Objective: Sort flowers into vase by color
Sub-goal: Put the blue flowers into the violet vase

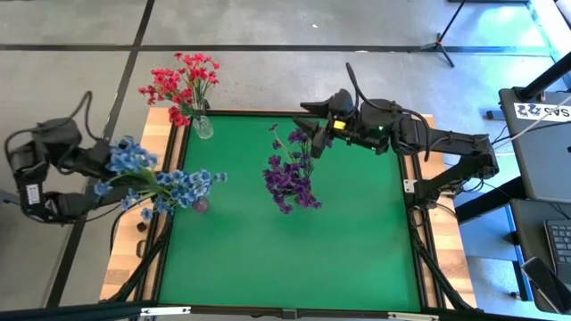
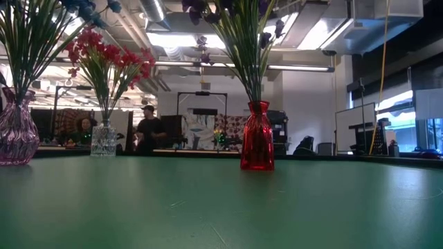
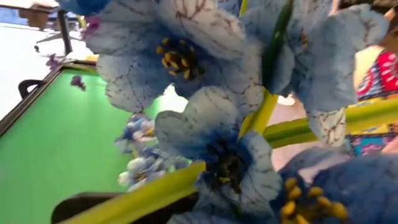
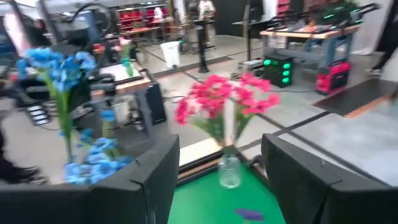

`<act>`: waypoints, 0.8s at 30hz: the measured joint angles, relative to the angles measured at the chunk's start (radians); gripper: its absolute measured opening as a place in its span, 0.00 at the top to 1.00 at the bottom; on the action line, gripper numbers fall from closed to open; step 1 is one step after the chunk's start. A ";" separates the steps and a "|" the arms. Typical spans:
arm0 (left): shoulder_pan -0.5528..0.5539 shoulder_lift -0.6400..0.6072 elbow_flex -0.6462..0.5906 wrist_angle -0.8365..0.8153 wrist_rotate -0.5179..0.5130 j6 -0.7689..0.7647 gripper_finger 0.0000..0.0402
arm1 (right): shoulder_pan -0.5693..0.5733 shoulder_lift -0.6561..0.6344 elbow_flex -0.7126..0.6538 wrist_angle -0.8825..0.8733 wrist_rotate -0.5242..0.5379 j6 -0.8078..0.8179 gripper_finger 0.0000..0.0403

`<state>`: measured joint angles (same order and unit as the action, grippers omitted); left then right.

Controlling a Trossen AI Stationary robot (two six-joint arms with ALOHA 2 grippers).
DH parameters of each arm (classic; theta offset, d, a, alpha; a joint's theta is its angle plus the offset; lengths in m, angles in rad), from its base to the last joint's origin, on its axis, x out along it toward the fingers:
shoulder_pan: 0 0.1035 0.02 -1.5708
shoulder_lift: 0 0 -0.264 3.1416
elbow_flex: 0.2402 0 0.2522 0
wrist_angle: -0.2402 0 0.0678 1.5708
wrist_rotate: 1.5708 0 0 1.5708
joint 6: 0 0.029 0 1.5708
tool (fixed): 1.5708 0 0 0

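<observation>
Red-pink flowers point(image 1: 183, 82) stand in a clear vase point(image 1: 203, 127) at the mat's far left corner. Dark purple flowers point(image 1: 293, 178) stand in a red vase point(image 2: 257, 138) mid-table. Light blue flowers point(image 1: 189, 185) lean out of a purple-tinted vase point(image 2: 17, 135) at the left edge. Another blue sprig point(image 1: 129, 159) hangs left of the mat at my left gripper point(image 1: 114, 171), which is shut. My right gripper point(image 4: 221, 186) stands open and level near the far edge, beside the purple flowers, with nothing between its fingers. My left gripper is shut on the blue sprig. Blossoms point(image 3: 211, 137) crowd its wrist view and cover the fingertips, so the place of contact is hidden. A green stem point(image 3: 161, 186) runs across just above the fingers. The sprig is lifted clear of the table.
The near half of the green mat point(image 1: 294, 259) lies bare inside a wooden border point(image 1: 129, 259). A desk with equipment point(image 1: 544, 134) stands off the right side. People point(image 2: 149, 128) show in the room behind the far edge.
</observation>
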<state>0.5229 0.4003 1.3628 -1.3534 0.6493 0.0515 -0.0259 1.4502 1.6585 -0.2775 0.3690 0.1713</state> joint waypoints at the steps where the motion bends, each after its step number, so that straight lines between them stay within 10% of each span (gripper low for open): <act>1: 0.018 -0.006 -0.024 -0.001 0.008 0.028 0.99 | -0.007 0.000 0.000 0.000 0.005 -0.013 0.44; 24: 0.044 -0.024 -0.159 -0.077 -0.163 0.307 0.99 | -0.008 0.000 0.000 0.044 0.027 -0.023 0.44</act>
<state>0.5672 0.3767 1.2034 -1.4300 0.4866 0.3587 -0.0334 1.4498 1.6584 -0.2333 0.3963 0.1482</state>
